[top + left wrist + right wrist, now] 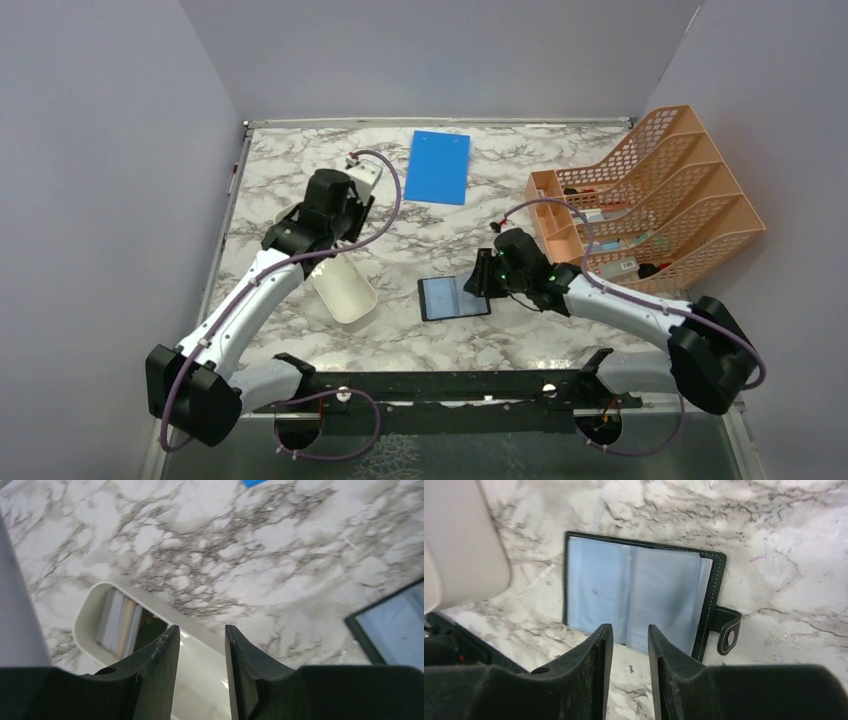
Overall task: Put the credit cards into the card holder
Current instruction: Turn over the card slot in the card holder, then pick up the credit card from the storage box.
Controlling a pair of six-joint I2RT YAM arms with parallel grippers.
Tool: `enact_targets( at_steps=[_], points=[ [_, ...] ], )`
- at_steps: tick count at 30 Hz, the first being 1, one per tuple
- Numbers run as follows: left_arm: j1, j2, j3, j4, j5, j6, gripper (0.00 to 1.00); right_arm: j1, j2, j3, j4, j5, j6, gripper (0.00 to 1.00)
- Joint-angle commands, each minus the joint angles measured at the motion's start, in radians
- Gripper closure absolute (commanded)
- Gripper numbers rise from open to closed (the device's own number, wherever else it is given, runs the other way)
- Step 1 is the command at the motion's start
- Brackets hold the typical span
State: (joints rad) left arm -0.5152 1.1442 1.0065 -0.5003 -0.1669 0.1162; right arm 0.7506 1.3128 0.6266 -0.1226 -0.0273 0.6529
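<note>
**Left gripper** [201, 632]: is hovering over the white tray [80, 622], jaws standing apart with nothing between them.

**Credit cards** [122, 622]: are sitting bunched at one end of the tray, pale, yellowish and dark edges showing. They are standing on edge, leaning together. None is sitting in the holder yet.

**Step in hand, as judged:** the task is only beginning. The left arm is lining up to fetch a first card. The next move is calling for a descent into the tray end and a pinch on one thin edge, separating it from its neighbours. The tray wall is crowding the cards and may be blocking the fingers.

**Blue board** [440, 166]: is lying at the far middle of the marble table [400, 240], well apart from the work.

**Card holder** [639, 595]: is lying open and flat near the table's middle, just right of the tray, grey-blue pockets facing up, snap tab [729, 630] sticking out to one side.

**Right gripper** [630, 630]: is hanging just beside the holder's edge, jaws parted and empty, seemingly placed to steady the holder or spread a pocket.

**Orange mesh rack** [660, 190]: is standing at the far right, behind the right arm, holding small oddments and not obstructing.
</note>
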Motion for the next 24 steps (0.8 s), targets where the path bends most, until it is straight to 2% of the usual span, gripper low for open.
enact_targets(
  at_steps=[1, 9, 13, 15, 24],
  points=[
    [0.186, 0.001, -0.009, 0.005, 0.124, 0.243, 0.56, -0.004, -0.129, 0.027, -0.076, -0.004, -0.032, 0.62],
    [0.408, 0.131, 0.034, -0.014, 0.276, 0.376, 0.53, -0.004, -0.274, 0.04, -0.144, -0.016, -0.049, 0.59],
    [0.453, 0.174, 0.011, -0.008, 0.284, 0.432, 0.46, -0.004, -0.331, 0.038, -0.162, -0.013, -0.058, 0.58],
    [0.472, 0.187, -0.021, 0.032, 0.247, 0.453, 0.44, -0.004, -0.351, 0.037, -0.174, -0.012, -0.063, 0.58],
    [0.489, 0.286, -0.064, 0.097, 0.283, 0.501, 0.39, -0.004, -0.407, 0.011, -0.183, -0.009, -0.06, 0.57]
  ],
)
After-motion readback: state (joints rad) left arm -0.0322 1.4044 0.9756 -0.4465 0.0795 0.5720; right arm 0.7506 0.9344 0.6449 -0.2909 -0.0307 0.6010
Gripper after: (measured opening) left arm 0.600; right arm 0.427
